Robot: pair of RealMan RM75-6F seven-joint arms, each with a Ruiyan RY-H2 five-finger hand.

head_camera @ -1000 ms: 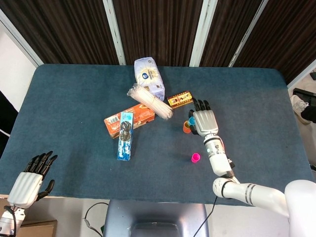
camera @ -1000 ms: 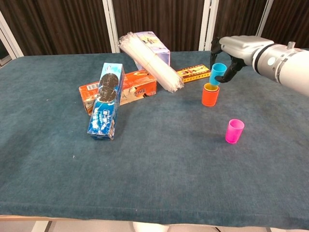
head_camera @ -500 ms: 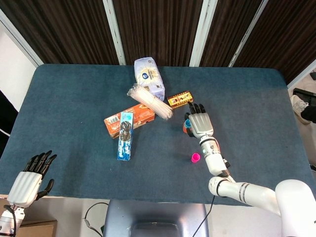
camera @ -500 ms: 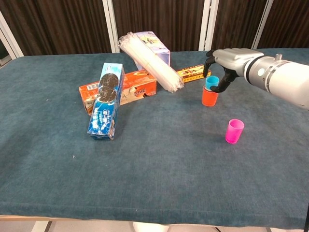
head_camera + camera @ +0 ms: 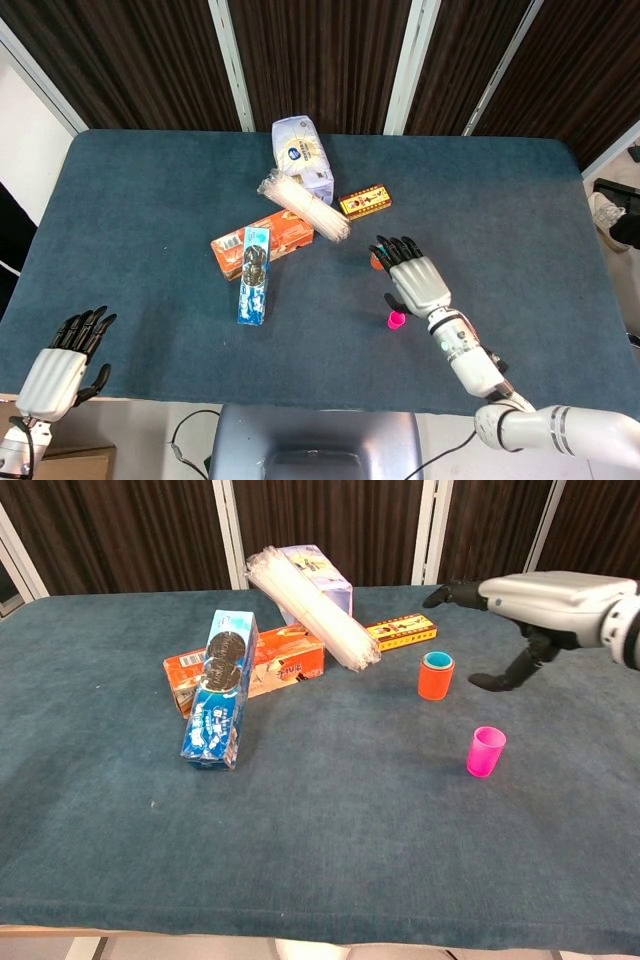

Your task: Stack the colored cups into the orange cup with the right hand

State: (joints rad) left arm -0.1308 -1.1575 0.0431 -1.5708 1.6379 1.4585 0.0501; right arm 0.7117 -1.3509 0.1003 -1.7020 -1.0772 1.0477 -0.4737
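The orange cup (image 5: 435,679) stands upright on the blue table, with a blue cup (image 5: 437,661) nested inside so that only its rim shows. A pink cup (image 5: 486,751) (image 5: 396,320) stands alone, nearer the table's front. My right hand (image 5: 545,599) (image 5: 415,279) hovers open above and between the two, fingers spread, holding nothing. In the head view it hides most of the orange cup (image 5: 376,263). My left hand (image 5: 62,365) hangs open off the table's front left corner, away from everything.
Left of the cups lie a tilted blue cookie box (image 5: 221,701) leaning on an orange box (image 5: 250,667), a clear bag of straws (image 5: 310,606), a white-purple packet (image 5: 315,572) and a small yellow-red box (image 5: 402,632).
My right hand set the blue cup down into the orange cup, let go and drew back toward the pink cup with its fingers spread. The left hand stayed put.
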